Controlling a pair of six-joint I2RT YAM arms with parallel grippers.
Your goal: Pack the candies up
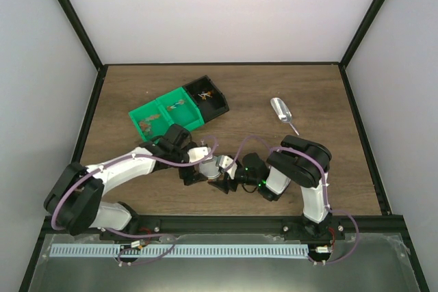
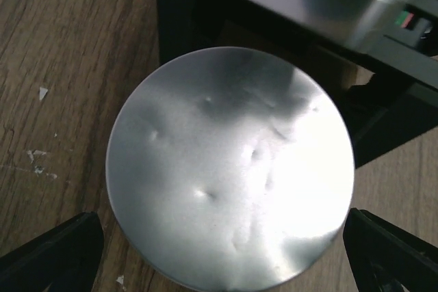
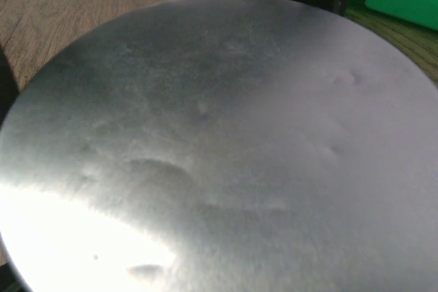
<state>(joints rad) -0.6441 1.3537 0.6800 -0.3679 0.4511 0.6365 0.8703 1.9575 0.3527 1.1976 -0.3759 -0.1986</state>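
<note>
My left claw (image 2: 224,218) straddles the round lid (image 2: 229,169), fingers spread wide; they do not grip it; whether the right claw (image 1: 226,181) does I cannot tell. The candies (image 1: 204,94) lie in the far-left black bin (image 1: 220,106) and green bin (image 1: 161,111).

On the bench (image 1: 328,162), the left tool (image 1: 194,169) and the right tool (image 1: 229,181) meet at a round grey lid (image 1: 220,164); from it, a green tray (image 1: 188,115) lies at ten o'clock; a black tray (image 1: 217,107) with candies (image 1: 204,94) at twelve; a silver scoop (image 1: 280,111) at two.
</note>
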